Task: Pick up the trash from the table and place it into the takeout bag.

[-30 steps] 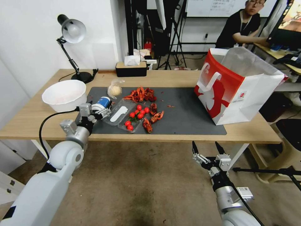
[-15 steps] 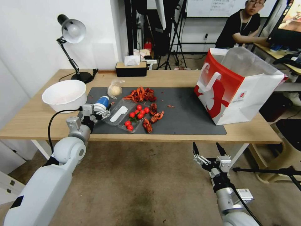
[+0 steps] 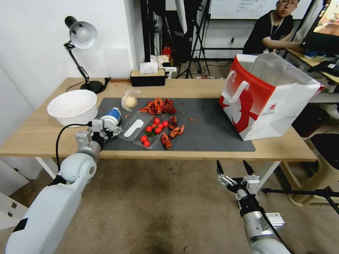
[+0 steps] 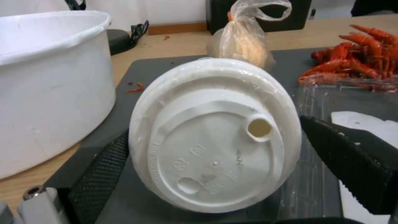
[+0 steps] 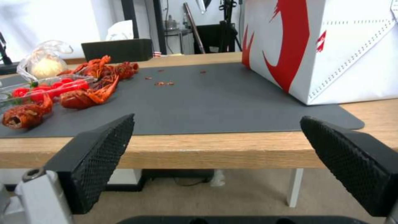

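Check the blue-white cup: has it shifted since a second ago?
Yes. The blue-white lidded cup, between the left end effector's fingers, now lies tilted with its white lid facing the arm, slightly closer to the big white bowl.

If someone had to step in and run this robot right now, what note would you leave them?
Left gripper: fingers open either side of the blue-white lidded cup, which lies tipped on the grey mat beside the big white bowl. No clamp visible yet.
Right gripper: open, empty, parked below the table's front edge.
Takeout bag: upright at the mat's right end.
Done: nothing visibly bagged.
Left: the cup, bagged bun, crayfish shells, clear tray with tomatoes.
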Controlling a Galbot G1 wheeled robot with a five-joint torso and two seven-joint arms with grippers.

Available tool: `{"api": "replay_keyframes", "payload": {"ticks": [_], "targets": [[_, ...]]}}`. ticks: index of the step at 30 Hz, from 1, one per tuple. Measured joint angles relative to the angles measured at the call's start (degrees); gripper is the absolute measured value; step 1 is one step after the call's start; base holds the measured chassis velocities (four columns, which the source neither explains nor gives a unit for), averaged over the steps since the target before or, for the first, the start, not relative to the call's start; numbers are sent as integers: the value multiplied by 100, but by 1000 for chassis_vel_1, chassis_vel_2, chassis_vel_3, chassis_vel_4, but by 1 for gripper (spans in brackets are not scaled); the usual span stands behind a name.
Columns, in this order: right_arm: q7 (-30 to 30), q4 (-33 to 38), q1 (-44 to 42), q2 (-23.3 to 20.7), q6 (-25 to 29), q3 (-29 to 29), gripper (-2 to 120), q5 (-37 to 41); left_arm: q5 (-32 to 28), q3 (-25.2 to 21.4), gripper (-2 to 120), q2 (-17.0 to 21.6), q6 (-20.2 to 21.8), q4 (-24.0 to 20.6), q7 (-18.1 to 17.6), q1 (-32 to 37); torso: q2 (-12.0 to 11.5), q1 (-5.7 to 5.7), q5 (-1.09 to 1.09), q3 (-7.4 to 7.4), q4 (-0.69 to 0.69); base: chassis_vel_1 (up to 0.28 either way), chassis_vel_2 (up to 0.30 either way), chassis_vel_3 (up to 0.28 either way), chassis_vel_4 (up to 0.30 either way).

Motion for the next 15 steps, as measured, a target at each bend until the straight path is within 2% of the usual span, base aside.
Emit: {"api": "replay_keyframes", "payload": {"ticks": [7, 9, 11, 15], "targets": [[3, -1, 3, -2, 18, -2, 100, 1, -6, 5, 100, 23, 103, 3, -81, -12, 0, 0, 0, 0, 0, 0, 0, 0, 0], [4, -9, 5, 1, 24, -5, 100, 1, -14, 6, 95, 23, 166, 14, -154, -25, 0, 0, 0, 0, 0, 0, 0, 0, 0], [6, -16, 9, 5, 29, -7, 100, 1, -23, -6, 86, 21, 228, 21, -212, -30, 0, 0, 1, 0, 0, 0, 0, 0, 0], [9, -26, 12, 6, 33, -7, 100, 1, -79, -22, 78, 26, 253, 21, -251, -26, 0, 0, 1, 0, 0, 0, 0, 0, 0]]}}
